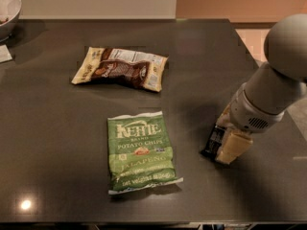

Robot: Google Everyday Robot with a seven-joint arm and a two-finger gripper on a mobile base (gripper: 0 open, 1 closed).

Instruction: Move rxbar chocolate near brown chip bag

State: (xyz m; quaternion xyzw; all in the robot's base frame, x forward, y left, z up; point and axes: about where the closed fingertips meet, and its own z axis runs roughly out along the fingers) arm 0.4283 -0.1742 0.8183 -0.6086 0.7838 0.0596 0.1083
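The rxbar chocolate (212, 141) is a small black wrapper lying on the dark table at the right, partly hidden under my gripper. My gripper (232, 148) points down onto the bar's right side, at table level. The brown chip bag (121, 69) lies flat at the upper middle of the table, well to the left of and beyond the bar.
A green Kettle jalapeño chip bag (141, 150) lies between the bar and the table's front left. A white bowl (8, 11) and a small white card (5, 54) sit at the far left. The table's right edge (268, 95) runs just behind my arm.
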